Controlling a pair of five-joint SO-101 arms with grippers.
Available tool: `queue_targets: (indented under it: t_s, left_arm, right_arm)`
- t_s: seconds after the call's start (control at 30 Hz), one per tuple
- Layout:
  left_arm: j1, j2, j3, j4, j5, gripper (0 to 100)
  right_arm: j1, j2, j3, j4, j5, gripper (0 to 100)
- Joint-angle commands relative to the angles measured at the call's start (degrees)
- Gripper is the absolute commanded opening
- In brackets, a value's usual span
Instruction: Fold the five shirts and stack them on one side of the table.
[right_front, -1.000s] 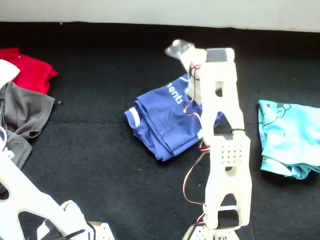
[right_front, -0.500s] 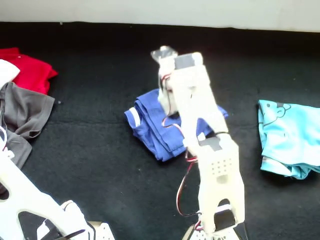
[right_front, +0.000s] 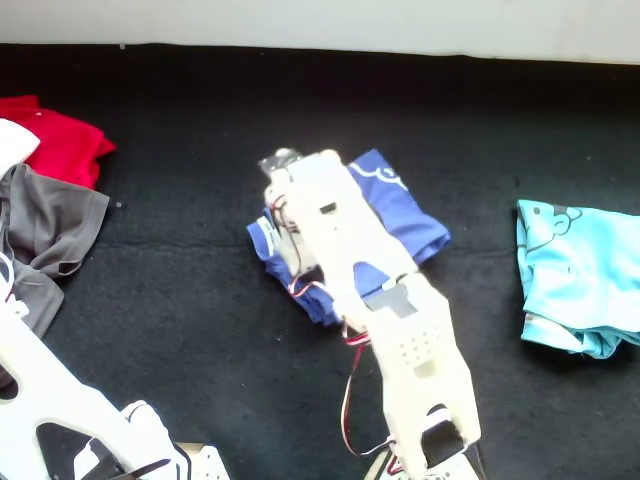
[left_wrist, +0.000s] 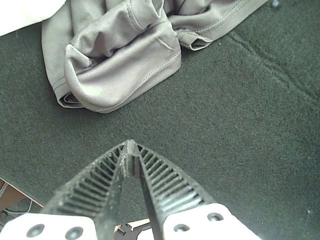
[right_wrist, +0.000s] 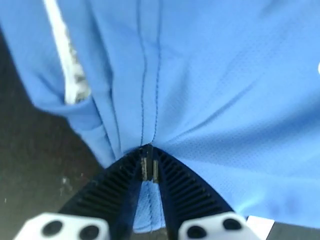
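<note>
The blue shirt (right_front: 405, 215) lies partly folded at the table's middle, its white-striped sleeve (right_front: 262, 236) to the left. My right gripper (right_front: 283, 162) sits over the shirt's left part, shut on a pinch of blue fabric (right_wrist: 210, 90); the right gripper (right_wrist: 148, 169) has its tips together in the cloth. A grey shirt (right_front: 45, 225) lies crumpled at the left edge, with a red shirt (right_front: 65, 142) behind it. A light turquoise shirt (right_front: 575, 275) lies at the right edge. My left gripper (left_wrist: 131, 152) is shut on nothing, above bare black cloth beside the grey shirt (left_wrist: 120, 55).
Black cloth (right_front: 180, 330) covers the table, with a pale wall behind its far edge. A bit of white fabric (right_front: 12, 140) shows at the left edge over the red shirt. The left arm's white body (right_front: 60, 410) fills the near left corner.
The right arm swung left across the blue shirt, and its gripper shut on the cloth. The shirt's lettering is now hidden under the arm. The left arm stayed still.
</note>
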Motion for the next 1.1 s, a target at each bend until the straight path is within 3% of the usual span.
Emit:
queue_targets:
  t_s: [0.0,0.1,0.23,0.33,0.53,0.67,0.77,0.93,1.07]
  left_arm:
    - [0.57,-1.54,-0.66,-0.62,-0.53,1]
    - [0.57,-1.54,-0.66,-0.70,-0.53,1]
    - [0.66,-1.54,-0.66,-0.88,-0.62,1]
    - [0.84,-1.54,-0.66,-0.88,-0.62,1]
    - [0.92,-1.54,-0.66,-0.88,-0.62,1]
    - [0.92,-1.54,-0.66,-0.88,-0.62,1]
    - [0.92,-1.54,-0.66,-0.88,-0.70,1]
    - [0.92,-1.27,-0.66,-0.88,-0.70,1]
    - [0.92,-1.19,-0.31,-0.88,-0.70,1]
  right_arm:
    - [-1.63,-5.76,-5.93,6.73,-0.53,0.5]
    - [0.40,-9.80,-8.40,8.13,-0.70,0.5]
    - [4.35,-17.89,-9.01,7.96,-8.09,0.8]
    - [6.90,-22.46,-8.31,8.13,-18.11,0.9]
    - [9.01,-27.82,-1.54,8.04,-46.07,0.7]
    - [9.01,-28.88,1.45,7.69,-48.44,1.3]
    - [9.10,-28.79,4.18,4.88,-51.96,11.4]
    - [10.15,-28.79,14.02,-6.29,-58.73,45.5]
    - [12.62,-28.79,21.23,-17.80,-61.80,48.6]
